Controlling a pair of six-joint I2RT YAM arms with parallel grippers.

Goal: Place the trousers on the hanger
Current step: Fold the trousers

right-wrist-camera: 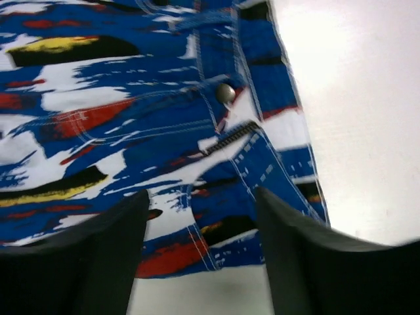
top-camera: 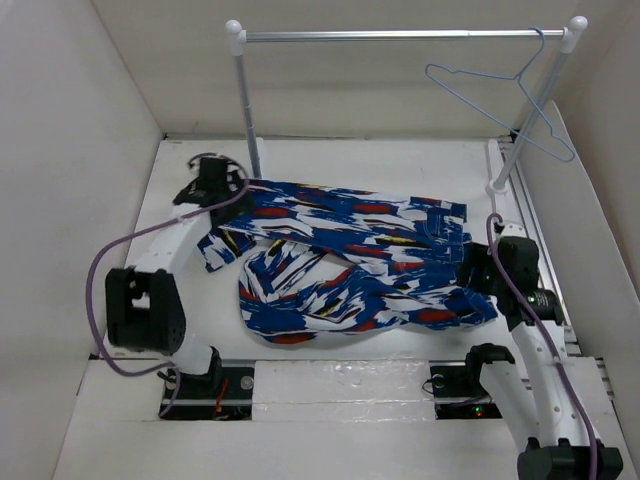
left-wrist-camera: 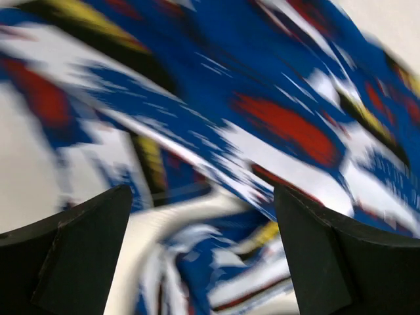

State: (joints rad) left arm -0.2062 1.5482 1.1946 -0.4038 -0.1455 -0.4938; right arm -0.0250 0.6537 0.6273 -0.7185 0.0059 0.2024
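Note:
The printed trousers [top-camera: 350, 260] lie crumpled across the middle of the table, waistband to the right. The light-blue wire hanger [top-camera: 505, 95] hangs by its hook at the right end of the silver rail. My left gripper [top-camera: 222, 192] is open just above the trousers' left end, and blurred cloth [left-wrist-camera: 262, 125] fills the space between its fingers [left-wrist-camera: 72, 256]. My right gripper [top-camera: 478, 272] is open over the waistband, near the button [right-wrist-camera: 225, 92] and zip of the trousers [right-wrist-camera: 131, 118]. Its fingers [right-wrist-camera: 308, 256] straddle the waistband edge without closing on it.
A silver rail [top-camera: 400, 35] on white posts [top-camera: 245, 100] stands at the back of the table. White walls enclose the table on the left, right and back. Purple cables loop off both arms.

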